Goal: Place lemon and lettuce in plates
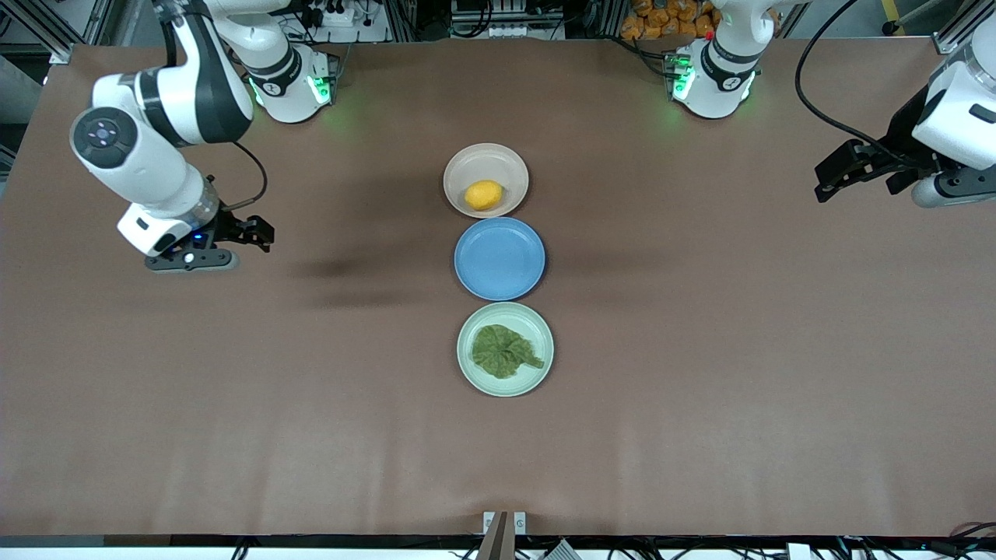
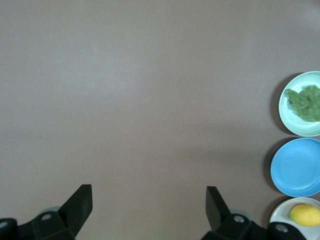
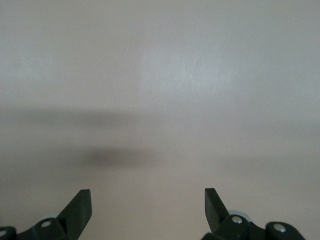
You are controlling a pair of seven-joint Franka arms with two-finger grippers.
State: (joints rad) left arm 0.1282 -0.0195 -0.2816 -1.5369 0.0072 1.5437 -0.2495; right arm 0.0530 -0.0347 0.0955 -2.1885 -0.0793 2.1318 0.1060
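Observation:
The lemon [image 1: 483,194] lies in the beige-pink plate [image 1: 482,159], the plate nearest the robots' bases. The lettuce [image 1: 506,351] lies in the mint green plate [image 1: 537,377], the plate nearest the front camera. My left gripper [image 1: 823,183] is open and empty above bare table at the left arm's end. My right gripper [image 1: 263,235] is open and empty above bare table at the right arm's end. The left wrist view shows its gripper [image 2: 149,200] open, with the lettuce [image 2: 306,102], mint plate [image 2: 287,117], lemon [image 2: 305,215] and beige plate [image 2: 279,214] at the frame's edge. The right wrist view shows its gripper [image 3: 148,202] open over bare table.
A bright blue plate [image 1: 499,258] sits empty between the two other plates; it also shows in the left wrist view [image 2: 295,167]. The three plates form a row down the middle of the brown table [image 1: 700,350].

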